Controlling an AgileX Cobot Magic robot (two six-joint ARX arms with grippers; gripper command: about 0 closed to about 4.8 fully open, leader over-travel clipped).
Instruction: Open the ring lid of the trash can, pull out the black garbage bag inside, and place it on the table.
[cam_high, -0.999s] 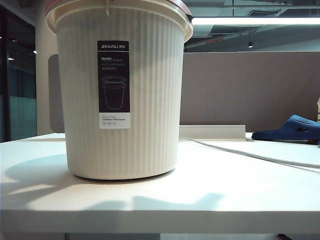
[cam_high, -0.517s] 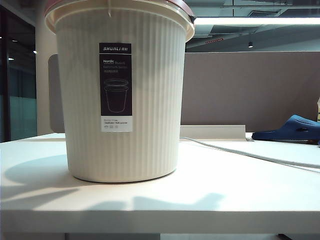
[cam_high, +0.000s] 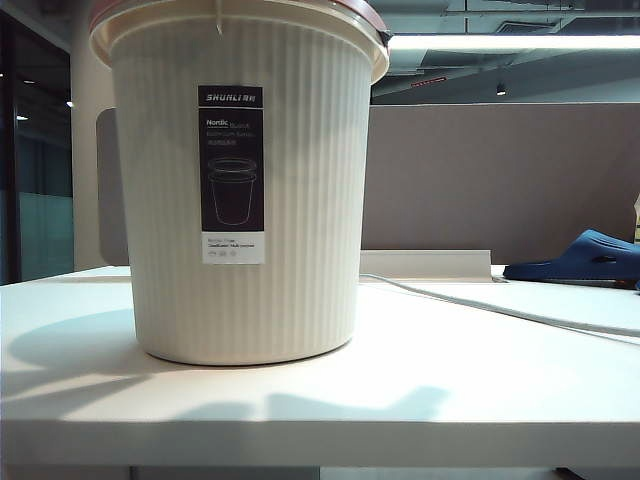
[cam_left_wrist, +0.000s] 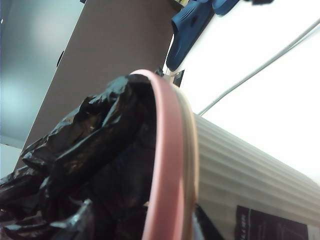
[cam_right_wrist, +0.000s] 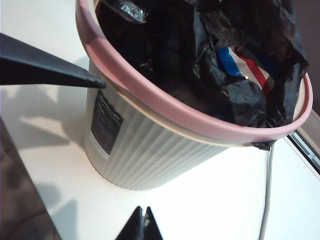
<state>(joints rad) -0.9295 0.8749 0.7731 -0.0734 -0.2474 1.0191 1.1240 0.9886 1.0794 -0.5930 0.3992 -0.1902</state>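
The cream ribbed trash can (cam_high: 300, 200) stands on the white table (cam_high: 450, 385). Its pink ring lid (cam_right_wrist: 150, 107) sits on the rim. The crinkled black garbage bag (cam_right_wrist: 200, 30) bulges up inside, with a blue and red striped patch (cam_right_wrist: 232, 60) showing. In the left wrist view the ring lid (cam_left_wrist: 167, 165) runs close past the camera beside the bag (cam_left_wrist: 90, 145). My left gripper (cam_left_wrist: 170, 232) is open astride that rim. One of its black fingers (cam_right_wrist: 60, 70) points at the ring's outer edge. My right gripper (cam_right_wrist: 143, 212) is shut and empty over the table beside the can. Neither gripper shows in the exterior view.
A dark blue slipper (cam_high: 585, 255) lies at the table's back right. A pale cable (cam_high: 500, 310) runs across the table behind the can towards it. A brown partition (cam_high: 500, 180) stands behind the table, with a low white rail (cam_high: 425, 263) at its foot.
The can shifted slightly over the first half second: its label and base sit a little lower and further right. Since then the can has not moved.
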